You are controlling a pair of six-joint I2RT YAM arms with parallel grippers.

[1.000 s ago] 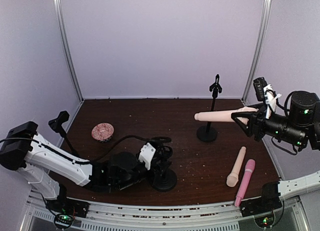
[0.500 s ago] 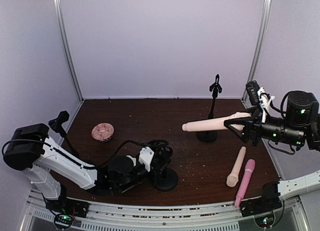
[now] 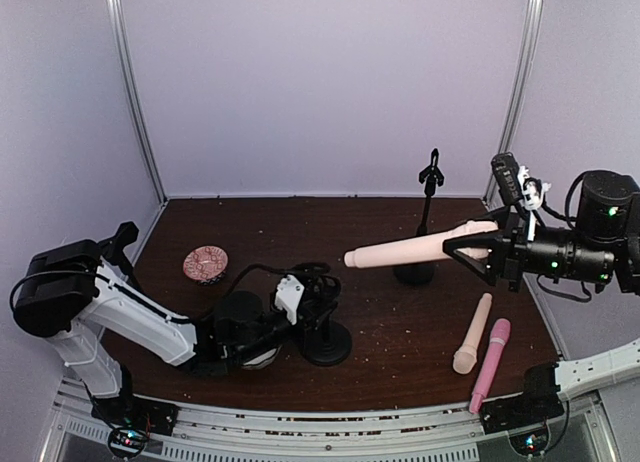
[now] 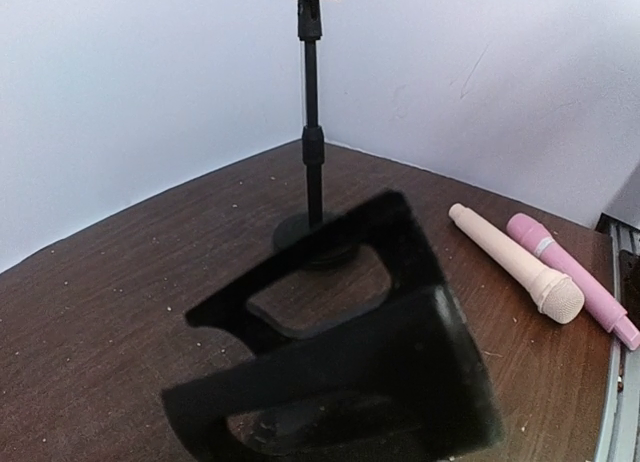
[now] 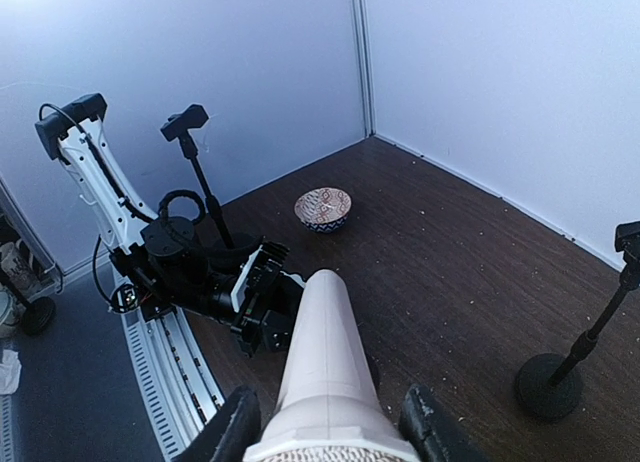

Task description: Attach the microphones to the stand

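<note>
**First microphone carried in, none on a stand yet**

We see the right gripper (image 3: 470, 247) clamped on the wide head end of a cream microphone (image 3: 410, 249). Its fingers (image 5: 232, 427) press either side of the body. The microphone hangs level above the table (image 3: 380, 317), its slim handle pointing toward 9 o'clock and crossing in front of the pole of the back stand (image 3: 428, 214) at 1 o'clock. That stand's clip (image 3: 430, 170) is bare.

We judge the step in hand to be the carry and line-up of the first microphone. A second cream microphone (image 3: 472, 334) and a pink microphone (image 3: 490, 362) lie side by side on the table at 4 o'clock.

The right arm reaches in from 3 o'clock with its wrist held level and well clear of the wood. The left arm lies folded low along the near edge. The left gripper (image 3: 312, 307) sits just above the round base of the near stand (image 3: 328, 347) at 6 o'clock. Its fingers look drawn narrow, but we cannot tell whether they pinch the pole.

Since the left arm seems to brace that near stand, we take it as the likely target. The next move calls for bringing the handle to a clip, matching its angle, and pressing in without tipping the stand.

A third stand (image 3: 122, 240) rises at 9 o'clock, with a patterned bowl (image 3: 206, 264) beside it.
</note>
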